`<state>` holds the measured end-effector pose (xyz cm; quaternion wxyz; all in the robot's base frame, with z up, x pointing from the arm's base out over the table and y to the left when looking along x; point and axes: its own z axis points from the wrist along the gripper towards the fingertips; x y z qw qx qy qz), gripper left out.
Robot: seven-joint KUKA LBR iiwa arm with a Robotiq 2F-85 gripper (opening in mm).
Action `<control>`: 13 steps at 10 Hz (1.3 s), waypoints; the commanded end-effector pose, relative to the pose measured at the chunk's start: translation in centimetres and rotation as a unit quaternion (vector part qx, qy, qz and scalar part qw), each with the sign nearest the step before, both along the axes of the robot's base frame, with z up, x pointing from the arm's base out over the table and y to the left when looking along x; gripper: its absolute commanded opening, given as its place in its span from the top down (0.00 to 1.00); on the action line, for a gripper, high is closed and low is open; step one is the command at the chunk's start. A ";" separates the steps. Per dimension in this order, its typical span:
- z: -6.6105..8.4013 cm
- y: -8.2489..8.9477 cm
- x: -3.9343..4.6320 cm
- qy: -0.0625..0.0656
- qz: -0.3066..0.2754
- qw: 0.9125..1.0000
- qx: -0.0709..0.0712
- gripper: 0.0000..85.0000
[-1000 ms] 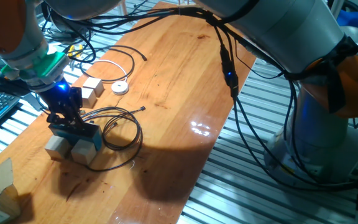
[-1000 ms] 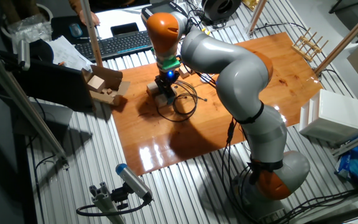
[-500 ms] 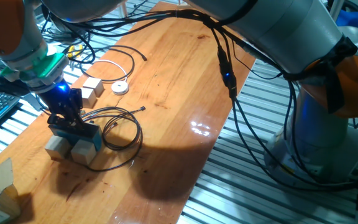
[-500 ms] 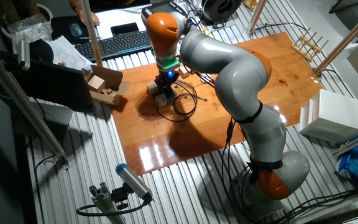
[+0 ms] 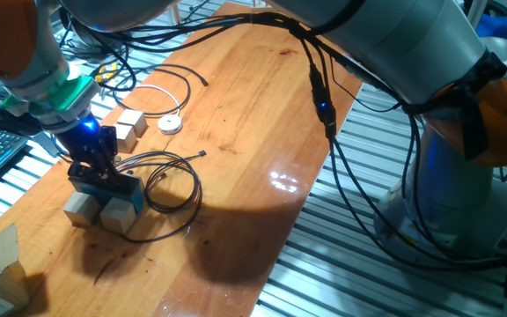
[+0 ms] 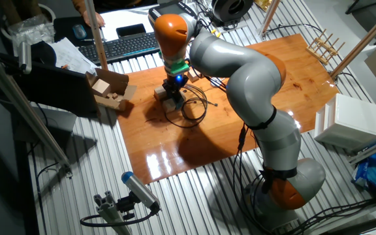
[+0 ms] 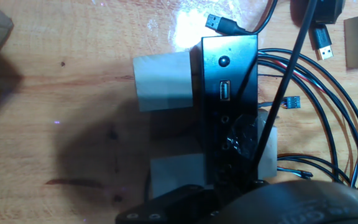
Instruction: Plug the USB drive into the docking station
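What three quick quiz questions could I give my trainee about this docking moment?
1. True or false: the docking station rests on two wooden cubes.
2. Where is the tool? A: right over the docking station. B: over the white puck. C: off the table.
3. Fill in: in the hand view, the silver USB port on the docking station is ___.

Key: 1 false, it stands on the table, between wooden cubes. 2 A. 3 empty.
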<state>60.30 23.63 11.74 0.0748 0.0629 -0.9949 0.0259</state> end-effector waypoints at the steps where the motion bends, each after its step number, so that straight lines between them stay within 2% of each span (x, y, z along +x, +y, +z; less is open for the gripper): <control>1: -0.1 0.0 -0.01 0.000 0.000 1.000 0.000 1.00; 9: -0.5 0.0 -0.01 -0.004 0.001 1.000 -0.002 1.00; 11: -0.7 0.0 0.00 -0.010 0.002 1.000 -0.004 1.00; 13: -0.5 0.0 0.12 -0.003 0.003 1.000 -0.002 1.00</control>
